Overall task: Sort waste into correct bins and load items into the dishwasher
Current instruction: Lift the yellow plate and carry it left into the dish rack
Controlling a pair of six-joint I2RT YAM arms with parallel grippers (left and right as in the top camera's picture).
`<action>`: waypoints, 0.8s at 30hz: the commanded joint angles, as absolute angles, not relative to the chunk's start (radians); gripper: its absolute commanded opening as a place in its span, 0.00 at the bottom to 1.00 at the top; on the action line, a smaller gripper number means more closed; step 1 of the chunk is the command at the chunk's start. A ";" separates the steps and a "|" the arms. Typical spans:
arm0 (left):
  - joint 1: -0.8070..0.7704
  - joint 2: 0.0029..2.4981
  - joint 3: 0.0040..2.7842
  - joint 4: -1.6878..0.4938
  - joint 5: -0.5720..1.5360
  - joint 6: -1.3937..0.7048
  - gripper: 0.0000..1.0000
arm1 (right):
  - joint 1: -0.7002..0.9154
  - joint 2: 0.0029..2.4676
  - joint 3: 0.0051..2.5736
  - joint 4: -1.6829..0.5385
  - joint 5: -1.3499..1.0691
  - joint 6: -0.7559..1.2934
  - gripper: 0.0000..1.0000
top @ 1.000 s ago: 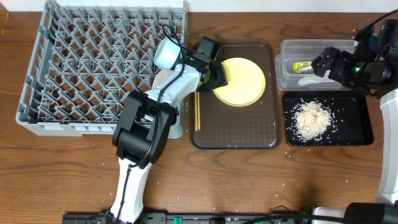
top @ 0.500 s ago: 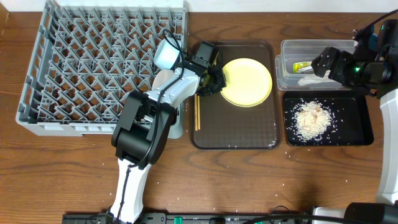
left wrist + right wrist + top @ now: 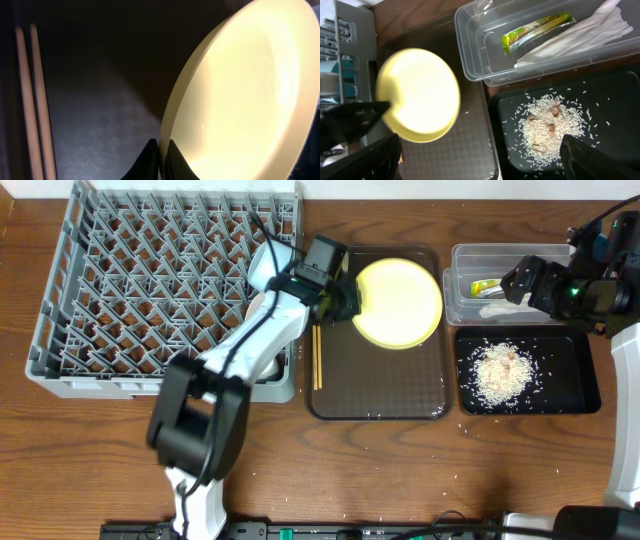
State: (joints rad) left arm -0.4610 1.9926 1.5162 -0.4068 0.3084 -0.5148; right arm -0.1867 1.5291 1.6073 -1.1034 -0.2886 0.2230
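Grips the round yellow plate (image 3: 400, 302) (image 3: 240, 100) by its left rim with the left gripper (image 3: 346, 300) (image 3: 161, 156), fingers pinched shut on the edge. Holds that plate tilted over the far part of the flat brown tray (image 3: 380, 395), just right of the large grey plastic dish rack (image 3: 160, 280). Leaves the pair of thin wooden chopsticks (image 3: 318, 358) (image 3: 35, 100) lying side by side along the brown tray's left edge, apart from the plate.

Hangs the right gripper (image 3: 518, 282), fingers spread wide and holding nothing, above the clear plastic rectangular tub (image 3: 458, 298) (image 3: 470, 45) at the far right of the table (image 3: 100, 460). Shows inside that tub the small green-orange-yellow snack packet (image 3: 535, 31) and the crumpled white paper wrapper (image 3: 580, 35), touching each other. Shows the heap of white rice grains (image 3: 500, 370) (image 3: 547, 130) in the left half of the shallow black rectangular tray (image 3: 580, 392) (image 3: 620, 100), on the near side of the tub, with stray grains scattered around the heap.
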 commanded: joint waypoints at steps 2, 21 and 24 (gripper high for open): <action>-0.431 1.882 1.529 -0.407 0.303 -0.440 0.07 | -0.182 1.530 1.621 -1.105 -0.295 0.220 0.99; -0.029 1.628 1.529 -0.467 -0.064 -0.183 0.08 | -0.182 1.530 1.621 -1.105 -0.295 0.220 0.99; 0.014 1.645 1.527 -0.471 -0.125 -0.150 0.07 | -0.182 1.530 1.621 -1.105 -0.295 0.220 0.99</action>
